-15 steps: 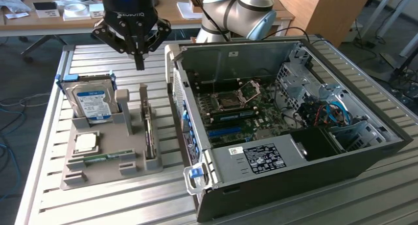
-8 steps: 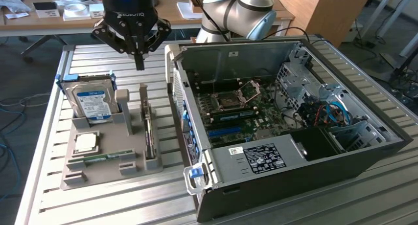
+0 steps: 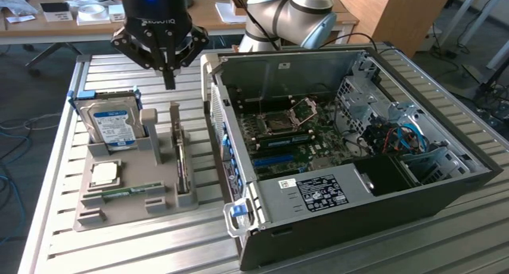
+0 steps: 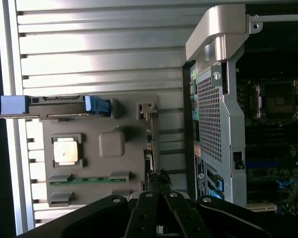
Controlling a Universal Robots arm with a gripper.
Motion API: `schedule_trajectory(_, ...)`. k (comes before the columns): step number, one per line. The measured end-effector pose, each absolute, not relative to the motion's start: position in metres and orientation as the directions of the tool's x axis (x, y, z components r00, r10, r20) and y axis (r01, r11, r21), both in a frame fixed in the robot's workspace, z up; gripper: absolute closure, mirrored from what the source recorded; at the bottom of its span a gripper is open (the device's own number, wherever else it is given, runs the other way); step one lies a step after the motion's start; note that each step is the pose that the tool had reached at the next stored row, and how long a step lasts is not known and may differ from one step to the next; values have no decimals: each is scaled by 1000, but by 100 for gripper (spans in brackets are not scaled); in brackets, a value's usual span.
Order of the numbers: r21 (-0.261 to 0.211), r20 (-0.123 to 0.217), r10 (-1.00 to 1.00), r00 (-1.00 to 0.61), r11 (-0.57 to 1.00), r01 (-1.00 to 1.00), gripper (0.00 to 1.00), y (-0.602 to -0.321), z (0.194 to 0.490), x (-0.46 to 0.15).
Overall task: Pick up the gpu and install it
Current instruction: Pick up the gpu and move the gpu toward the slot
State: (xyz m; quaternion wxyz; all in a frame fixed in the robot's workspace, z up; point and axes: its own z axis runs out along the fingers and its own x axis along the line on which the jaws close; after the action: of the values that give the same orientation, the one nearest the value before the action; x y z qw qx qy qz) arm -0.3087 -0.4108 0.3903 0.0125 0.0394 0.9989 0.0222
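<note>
The gpu is a thin dark card standing on edge in a slot of the grey holder, along the side nearest the computer case. In the wrist view the gpu shows edge-on as a narrow strip between two grey posts. My gripper hangs shut with nothing in it, above the grey holder and roughly in line with the card. Its black fingertips sit close to one end of the card.
The open computer case lies at the exterior view's right, its motherboard exposed. The holder also carries a blue-labelled hard drive, a processor chip and a green memory stick. Desks with clutter stand behind.
</note>
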Motion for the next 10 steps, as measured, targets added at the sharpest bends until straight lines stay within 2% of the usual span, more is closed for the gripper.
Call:
schedule_trajectory(5, 46, -23, 79, -997, 996, 78, 89, -426, 390, -310)
schedule_trajectory(6, 47, -23, 79, -997, 996, 78, 89, -441, 390, -314)
schedule_trajectory(10, 47, -23, 79, -997, 996, 78, 89, -442, 390, -315)
